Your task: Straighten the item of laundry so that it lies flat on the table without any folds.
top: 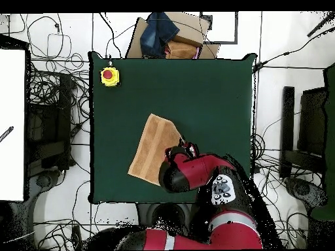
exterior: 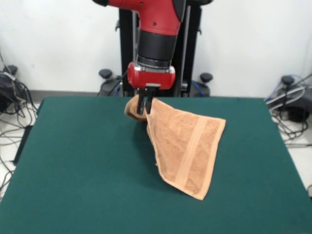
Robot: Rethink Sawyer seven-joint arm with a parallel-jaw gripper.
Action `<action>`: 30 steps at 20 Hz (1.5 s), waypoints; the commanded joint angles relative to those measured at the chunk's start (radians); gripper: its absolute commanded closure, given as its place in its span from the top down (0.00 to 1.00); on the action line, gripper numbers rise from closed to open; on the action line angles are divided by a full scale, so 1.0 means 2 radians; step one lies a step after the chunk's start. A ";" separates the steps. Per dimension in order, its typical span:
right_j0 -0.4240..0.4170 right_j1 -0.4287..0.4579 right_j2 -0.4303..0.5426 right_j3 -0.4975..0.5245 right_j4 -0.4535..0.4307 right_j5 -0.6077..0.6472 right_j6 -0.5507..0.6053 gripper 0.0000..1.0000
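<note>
Green felt is covering the table (exterior: pixel 73 170), cables trailing off both sides. Near its far middle, the gripper (exterior: pixel 145 108) is pinching one corner of the towel (exterior: pixel 187 146), lifting it while the opposite end is resting on the felt. Judging by the sag, it should be drawing that corner outward and low, then letting go only once the cloth is lying taut.

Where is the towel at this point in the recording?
In the front view the towel is right of the table's centre, one corner pinched and lifted by the gripper, the rest draping down onto the felt toward the camera.
</note>
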 commanded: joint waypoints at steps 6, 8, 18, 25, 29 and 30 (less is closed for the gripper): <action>-0.008 0.006 0.017 -0.050 -0.030 -0.012 0.024 0.00; -0.003 0.006 0.009 -0.055 -0.031 -0.009 0.024 0.00; 0.023 0.015 -0.029 -0.074 -0.037 -0.031 0.029 0.00; 0.019 0.012 -0.026 -0.082 -0.042 -0.030 0.023 0.00; 0.017 0.014 -0.024 -0.087 -0.044 -0.033 0.022 0.00; 0.017 0.014 -0.025 -0.086 -0.045 -0.036 0.023 0.00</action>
